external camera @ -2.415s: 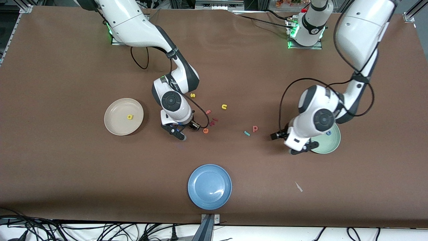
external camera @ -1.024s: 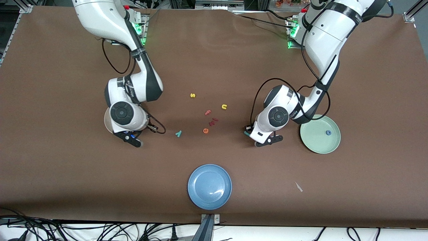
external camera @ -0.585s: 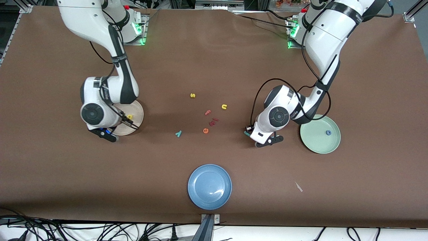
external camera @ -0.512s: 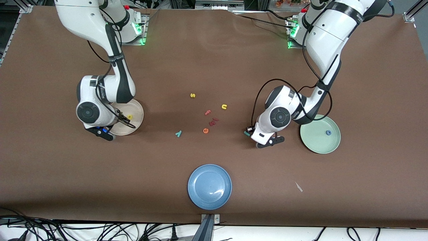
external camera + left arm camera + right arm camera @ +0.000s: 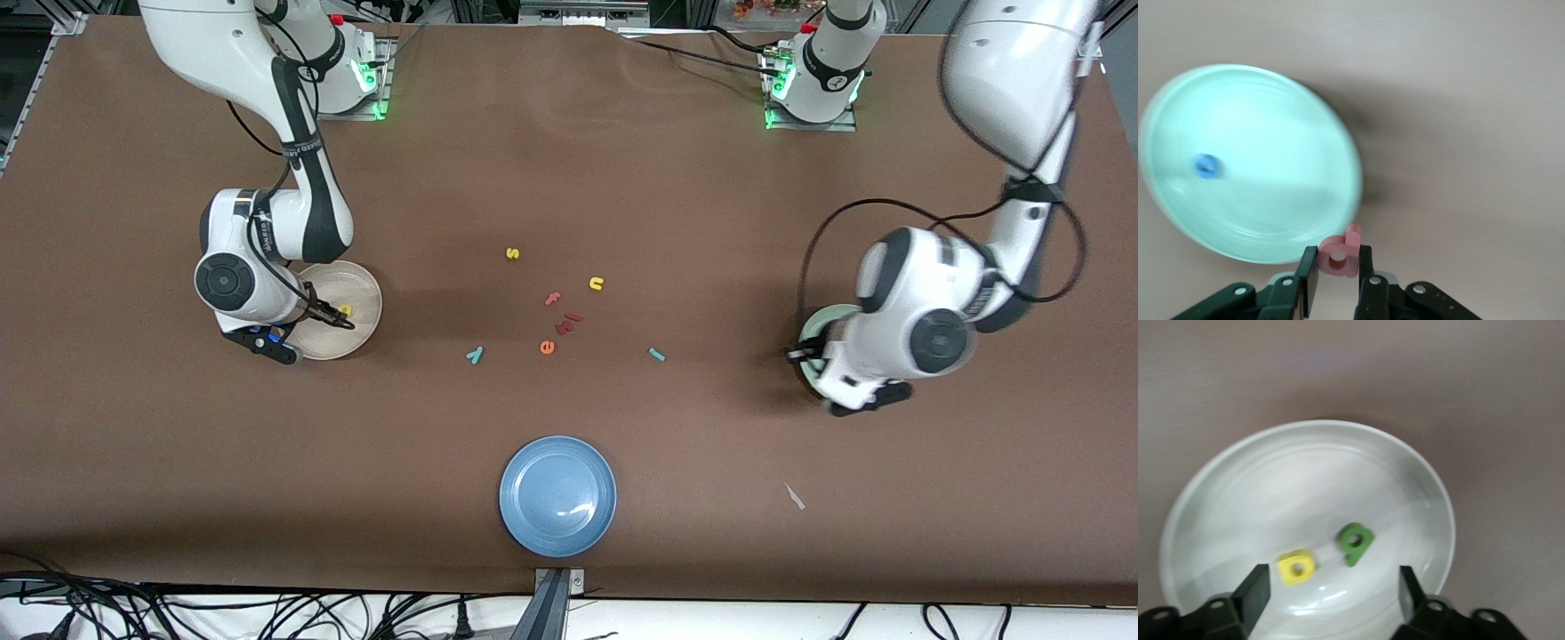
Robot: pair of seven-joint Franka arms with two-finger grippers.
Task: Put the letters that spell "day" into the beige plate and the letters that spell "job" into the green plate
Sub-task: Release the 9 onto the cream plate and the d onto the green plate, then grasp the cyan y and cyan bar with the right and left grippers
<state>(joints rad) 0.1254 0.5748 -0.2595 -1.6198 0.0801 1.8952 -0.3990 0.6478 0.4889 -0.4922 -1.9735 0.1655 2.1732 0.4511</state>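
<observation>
The beige plate (image 5: 1218,493) (image 5: 360,293) holds the yellow "d" (image 5: 1297,567) (image 5: 345,310) and the green "a" (image 5: 1355,543). My right gripper (image 5: 1331,597) (image 5: 277,345) hangs open over that plate with nothing between its fingers. My left gripper (image 5: 1337,270) (image 5: 864,398) is shut on the pinkish-red "b" (image 5: 1341,253), high above the rim of the green plate (image 5: 1271,120) (image 5: 811,327). The blue "o" (image 5: 1207,166) lies in that plate. The teal "y" (image 5: 476,356) and teal "j" (image 5: 657,355) lie on the table between the plates.
Loose letters lie mid-table: yellow "s" (image 5: 511,253), yellow "n" (image 5: 596,284), pink "f" (image 5: 553,299), dark red letters (image 5: 567,322), orange "e" (image 5: 547,348). A blue plate (image 5: 557,495) sits near the front camera. A white scrap (image 5: 794,496) lies toward the left arm's end.
My right arm carried the green "a" to the beige plate and opened, dropping it in. My left gripper closed on the "b" and carried it from beside the "j" to the green plate.
</observation>
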